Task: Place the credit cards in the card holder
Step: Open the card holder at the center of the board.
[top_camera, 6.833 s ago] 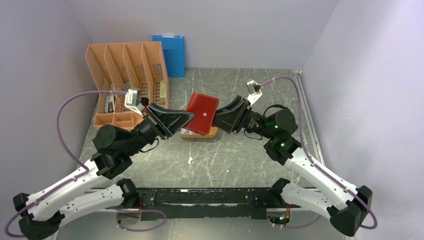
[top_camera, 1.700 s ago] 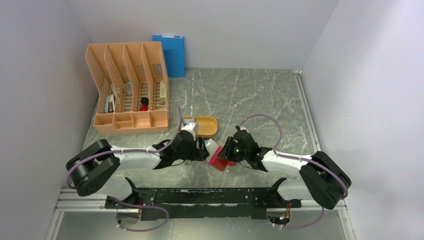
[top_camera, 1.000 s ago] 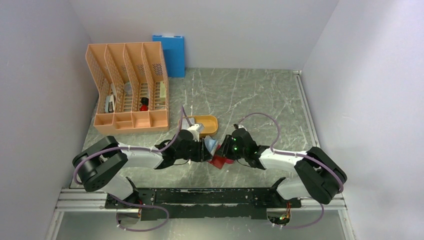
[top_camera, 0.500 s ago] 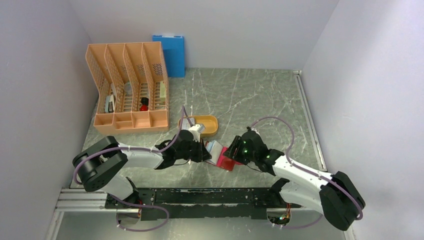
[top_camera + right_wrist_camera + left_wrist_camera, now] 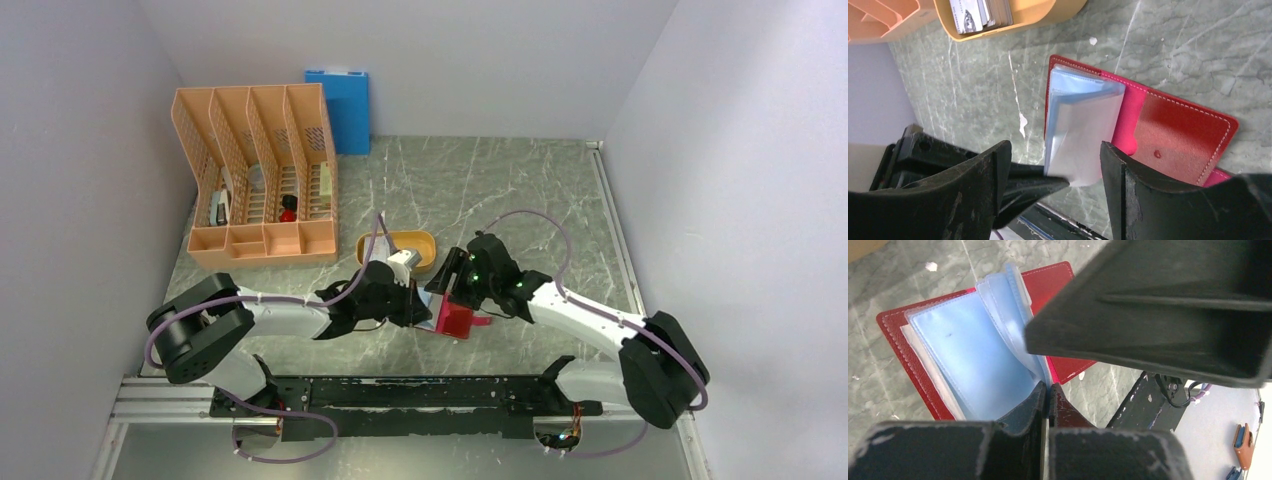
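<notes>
The grey marbled table [image 5: 500,190] is carrying everything; at its far left an orange file rack [image 5: 255,185] is standing with a blue folder [image 5: 340,105] leaning against the back wall beside it. Both arms are reaching in low toward the middle of the table, meeting near its front edge.

The card holder [image 5: 462,318] is lying open and flat there, red cover down, between the two grippers; its pale blue pocket leaves [image 5: 1083,120] are fanning up from the spine. The left gripper [image 5: 1047,390] is pressing its jaws together at the lower edge of those leaves and appears to be pinching them, keeping the holder spread; the right gripper [image 5: 1055,150] is reaching in at the leaves with its jaws opening around them.

The small orange tray [image 5: 1048,12] is sitting just beyond the holder, on the side away from the arm bases; the credit cards [image 5: 980,12] are resting in it as a tight stack, not one yet in a pocket.

The coming move is likely turning on this: the cards are lying ahead of the right jaws and a little toward the left arm, near at hand; the right gripper is placed to pinch the leaves, so that the left one can let go; which way the cards' long edge is running inside the tray is hard to tell.
</notes>
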Robot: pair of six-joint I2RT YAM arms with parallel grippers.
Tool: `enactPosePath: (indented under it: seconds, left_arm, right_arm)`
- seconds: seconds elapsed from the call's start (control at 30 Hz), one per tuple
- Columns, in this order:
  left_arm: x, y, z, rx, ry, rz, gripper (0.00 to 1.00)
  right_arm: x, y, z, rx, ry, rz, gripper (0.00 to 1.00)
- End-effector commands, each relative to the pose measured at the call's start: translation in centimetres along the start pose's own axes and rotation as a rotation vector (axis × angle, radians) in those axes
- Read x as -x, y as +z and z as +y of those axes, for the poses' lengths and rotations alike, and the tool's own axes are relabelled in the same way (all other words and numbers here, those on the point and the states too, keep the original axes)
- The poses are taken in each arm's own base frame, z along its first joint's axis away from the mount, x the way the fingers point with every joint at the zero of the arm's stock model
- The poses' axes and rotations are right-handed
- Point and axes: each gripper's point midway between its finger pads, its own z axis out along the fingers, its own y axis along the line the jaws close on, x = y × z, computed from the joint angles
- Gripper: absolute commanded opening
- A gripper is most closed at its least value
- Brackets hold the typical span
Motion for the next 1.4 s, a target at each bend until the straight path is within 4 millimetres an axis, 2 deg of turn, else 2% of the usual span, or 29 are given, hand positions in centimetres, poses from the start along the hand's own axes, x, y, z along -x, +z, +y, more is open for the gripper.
enactPosePath:
  seconds: [0.0,0.33,0.5,0.57,0.7,0.93,1.1,1.27,1.37]
  left_arm:
    - [2.0,0.3,-2.6,-0.080,0.065,-0.054,0.05]
    - [2.0,0.4,-3.5,-0.106,0.088,-0.051,0.05]
    - [1.9,0.4,-3.4,-0.091,0.091,-0.040,0.05]
    - [2.1,0.1,-3.0,-0.064,0.089,-0.042,0.10]
    - [2.0,-1.1,-1.9,0.007,0.075,-0.049,0.26]
    - [2.5,-3.5,-0.6,0.092,0.043,-0.099,0.41]
    - [2.8,-4.9,1.5,0.199,0.001,-0.146,0.48]
    - [2.4,-5.9,2.5,0.218,-0.038,-0.153,0.57]
    - [2.0,-6.1,3.4,0.219,-0.073,-0.142,0.59]
  right_arm:
    - [0.2,0.7,-0.5,-0.055,-0.011,0.021,0.69]
    - [-0.5,2.3,-2.8,-0.141,-0.063,0.066,0.67]
    - [-0.7,2.4,-4.9,-0.193,-0.093,0.065,0.47]
    - [-0.7,2.2,-5.7,-0.205,-0.095,0.059,0.38]
    - [-0.7,1.9,-7.0,-0.220,-0.106,0.053,0.23]
    - [-1.2,1.9,-8.1,-0.219,-0.142,0.062,0.03]
    - [-1.6,3.1,-7.3,-0.115,-0.189,0.059,0.00]
    - [-2.3,4.8,-7.0,-0.035,-0.207,0.077,0.00]
    - [-2.9,5.4,-6.9,0.004,-0.205,0.092,0.00]
